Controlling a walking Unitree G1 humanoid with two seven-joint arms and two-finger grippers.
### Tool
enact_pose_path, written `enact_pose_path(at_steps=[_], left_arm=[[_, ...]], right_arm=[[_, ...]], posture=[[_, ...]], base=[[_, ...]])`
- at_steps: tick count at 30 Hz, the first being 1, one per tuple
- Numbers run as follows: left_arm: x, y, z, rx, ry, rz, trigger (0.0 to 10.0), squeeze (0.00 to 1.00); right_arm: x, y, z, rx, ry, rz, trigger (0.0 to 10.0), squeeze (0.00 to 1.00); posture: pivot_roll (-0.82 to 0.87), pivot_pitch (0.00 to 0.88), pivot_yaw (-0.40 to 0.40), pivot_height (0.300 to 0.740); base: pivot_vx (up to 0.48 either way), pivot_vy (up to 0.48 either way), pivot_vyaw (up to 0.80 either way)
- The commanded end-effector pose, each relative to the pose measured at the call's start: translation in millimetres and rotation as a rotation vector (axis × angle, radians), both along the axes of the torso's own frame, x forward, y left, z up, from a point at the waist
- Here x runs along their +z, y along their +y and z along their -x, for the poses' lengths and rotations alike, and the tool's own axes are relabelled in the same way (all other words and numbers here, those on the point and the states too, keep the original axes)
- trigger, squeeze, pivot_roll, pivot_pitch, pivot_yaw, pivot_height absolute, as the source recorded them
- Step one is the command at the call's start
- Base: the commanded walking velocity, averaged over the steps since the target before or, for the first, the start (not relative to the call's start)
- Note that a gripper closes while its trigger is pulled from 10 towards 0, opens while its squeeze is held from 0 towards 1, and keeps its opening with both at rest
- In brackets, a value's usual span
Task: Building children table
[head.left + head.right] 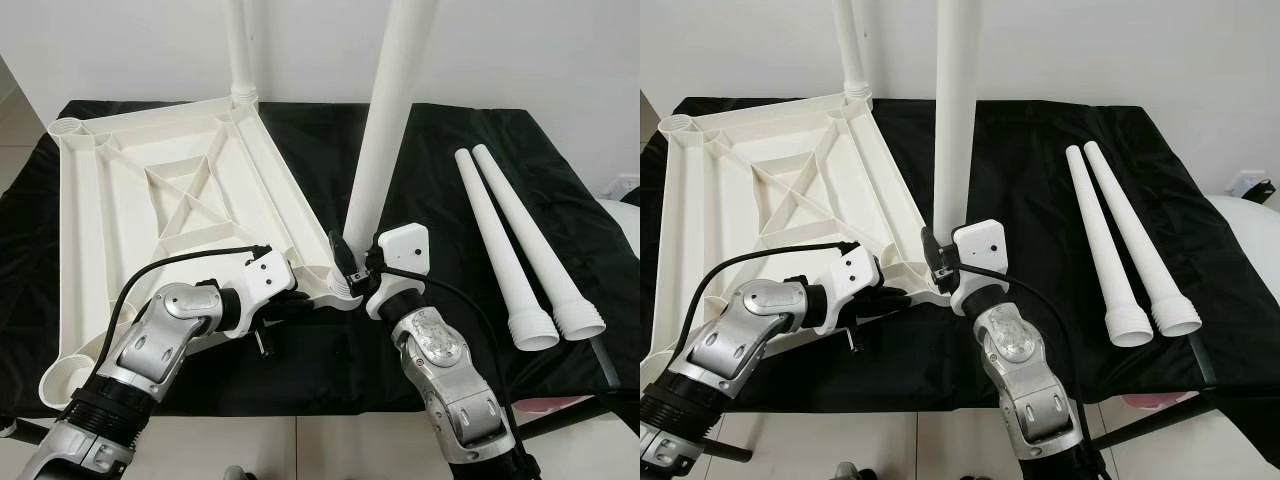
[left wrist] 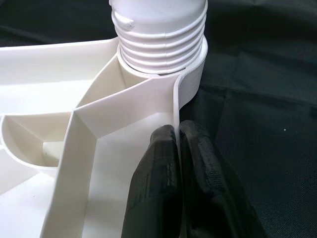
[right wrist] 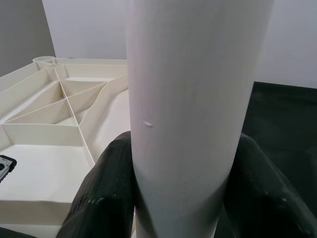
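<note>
A white tabletop (image 1: 160,190) lies upside down on the black cloth (image 1: 440,180), ribs up. One white leg (image 1: 240,50) stands in its far corner socket. A second white leg (image 1: 385,120) stands upright in the near right corner socket (image 2: 163,59), its threaded end partly in. My right gripper (image 1: 352,262) is shut on this leg low down, the fingers (image 3: 104,198) on both sides of it. My left gripper (image 1: 300,298) is shut on the tabletop's rim wall (image 2: 177,106) just beside that socket.
Two loose white legs (image 1: 515,250) lie side by side on the cloth at the right, wide ends toward me. The near left (image 1: 62,380) and far left (image 1: 68,128) corner sockets hold nothing. A white wall stands behind the table.
</note>
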State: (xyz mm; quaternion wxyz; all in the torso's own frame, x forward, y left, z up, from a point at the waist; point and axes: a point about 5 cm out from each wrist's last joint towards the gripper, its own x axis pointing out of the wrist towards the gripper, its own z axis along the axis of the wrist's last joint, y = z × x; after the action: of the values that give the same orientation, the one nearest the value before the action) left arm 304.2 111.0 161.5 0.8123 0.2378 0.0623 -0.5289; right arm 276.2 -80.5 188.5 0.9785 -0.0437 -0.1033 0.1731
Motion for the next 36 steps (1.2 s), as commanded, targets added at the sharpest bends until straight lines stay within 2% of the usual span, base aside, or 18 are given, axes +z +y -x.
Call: enact_pose_path(at_steps=[1, 9, 18, 19, 21, 22, 29, 30, 31, 32, 36], left_arm=[[28.1, 4.8, -8.3, 0.049, -0.122, 0.054, 0.0, 0.00], [27.9, 6.0, -8.2, 0.053, -0.122, 0.051, 0.0, 0.00], [28.7, 2.8, -10.3, 0.061, -0.137, 0.053, 0.0, 0.00], [29.3, 2.5, -10.5, 0.067, -0.139, 0.057, 10.0, 0.00], [29.7, 2.3, -10.6, 0.070, -0.140, 0.060, 10.0, 0.00], [31.7, 1.2, -9.0, 0.061, -0.128, 0.093, 10.0, 1.00], [39.2, 1.5, -5.7, 0.055, -0.127, 0.166, 10.0, 1.00], [39.8, 1.8, -2.5, 0.035, -0.127, 0.170, 10.0, 0.00], [40.0, 2.2, 0.2, 0.019, -0.130, 0.168, 10.0, 0.00], [40.4, 2.7, 1.6, 0.016, -0.135, 0.172, 10.0, 0.00], [42.3, 4.6, 1.3, 0.040, -0.136, 0.198, 10.0, 0.00]], right_arm=[[-79.0, -29.2, 0.1, -0.147, 0.410, 0.146, 10.0, 0.00], [-84.9, -30.7, 3.2, -0.161, 0.468, 0.119, 10.0, 0.00], [-78.7, -31.2, -1.6, -0.177, 0.450, 0.077, 10.0, 0.00], [-77.8, -31.0, -1.7, -0.174, 0.441, 0.083, 10.0, 0.00], [-77.0, -30.8, -1.9, -0.172, 0.434, 0.089, 10.0, 0.00], [-75.8, -30.2, -2.5, -0.170, 0.427, 0.090, 10.0, 0.00], [-70.0, -28.0, -4.9, -0.154, 0.395, 0.103, 10.0, 0.00], [-69.3, -27.8, -5.4, -0.151, 0.394, 0.102, 10.0, 0.08], [-69.4, -27.9, -5.7, -0.148, 0.394, 0.104, 10.0, 0.58], [-69.6, -28.2, -6.0, -0.148, 0.396, 0.104, 10.0, 0.66], [-69.2, -28.4, -6.9, -0.148, 0.396, 0.100, 10.0, 0.63]], posture=[[0.00, 0.169, 0.003, 0.740], [0.00, 0.170, 0.003, 0.740], [0.00, 0.169, 0.004, 0.740], [0.00, 0.170, 0.004, 0.740], [0.00, 0.170, 0.004, 0.740], [0.00, 0.169, 0.004, 0.740], [0.00, 0.165, 0.000, 0.740], [0.01, 0.164, 0.000, 0.740], [0.01, 0.163, -0.002, 0.740], [0.01, 0.163, -0.002, 0.740], [0.01, 0.160, -0.002, 0.740]], base=[[0.000, 0.000, 0.00], [0.000, 0.000, 0.00], [0.000, 0.000, 0.00], [0.000, 0.000, 0.00], [0.000, 0.000, 0.00], [0.000, 0.000, 0.00], [0.000, 0.000, 0.00], [0.000, 0.000, 0.00], [0.000, 0.000, 0.00], [0.000, 0.000, 0.00], [0.000, 0.000, 0.00]])
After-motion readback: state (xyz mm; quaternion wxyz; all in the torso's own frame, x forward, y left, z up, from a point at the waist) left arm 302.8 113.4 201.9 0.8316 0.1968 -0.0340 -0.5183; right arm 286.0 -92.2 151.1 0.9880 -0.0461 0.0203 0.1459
